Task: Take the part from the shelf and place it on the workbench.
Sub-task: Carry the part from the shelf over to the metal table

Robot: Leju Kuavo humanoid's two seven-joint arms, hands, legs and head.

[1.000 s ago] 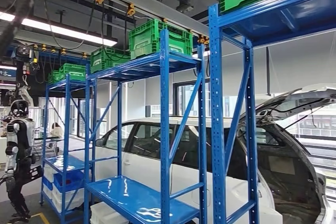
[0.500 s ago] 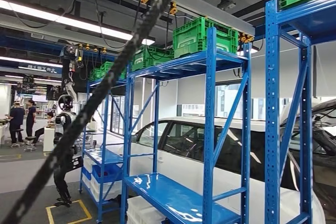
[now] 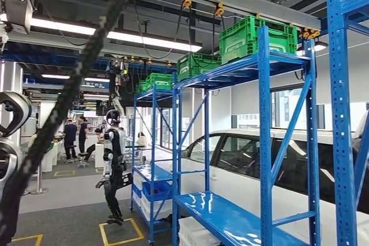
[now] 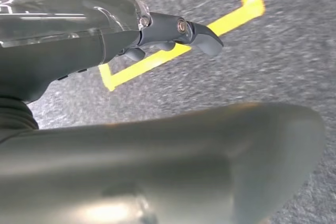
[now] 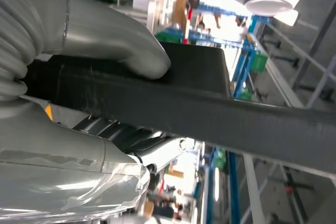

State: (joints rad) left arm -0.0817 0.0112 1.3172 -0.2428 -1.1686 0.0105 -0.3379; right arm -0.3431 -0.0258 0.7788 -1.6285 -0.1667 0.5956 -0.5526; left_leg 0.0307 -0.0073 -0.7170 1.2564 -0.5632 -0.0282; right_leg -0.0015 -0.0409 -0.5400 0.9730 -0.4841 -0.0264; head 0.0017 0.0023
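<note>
The part point(image 5: 238, 119) is a broad black piece with a smooth surface. My right hand point(image 5: 79, 40) grips it, the thick grey thumb point(image 5: 126, 51) wrapped over its top edge. In the head view a strap crosses the picture as a blurred dark diagonal from bottom left to the top middle. The blue shelf point(image 3: 263, 142) stands to the right with a bare blue board point(image 3: 226, 217) low down. My left hand point(image 4: 79, 30) hangs over grey floor, its dark fingers point(image 4: 198, 32) stretched out and holding nothing.
Green crates point(image 3: 256, 36) sit on top of the blue shelves, and a white car point(image 3: 244, 159) is parked behind them. Another humanoid robot point(image 3: 114, 165) stands by a yellow floor square point(image 3: 121, 237). People point(image 3: 70, 136) sit at tables far back left.
The camera has swung left, so shelves and car slid to the right of the picture. More of the back hall came into sight. A black strap now crosses the view.
</note>
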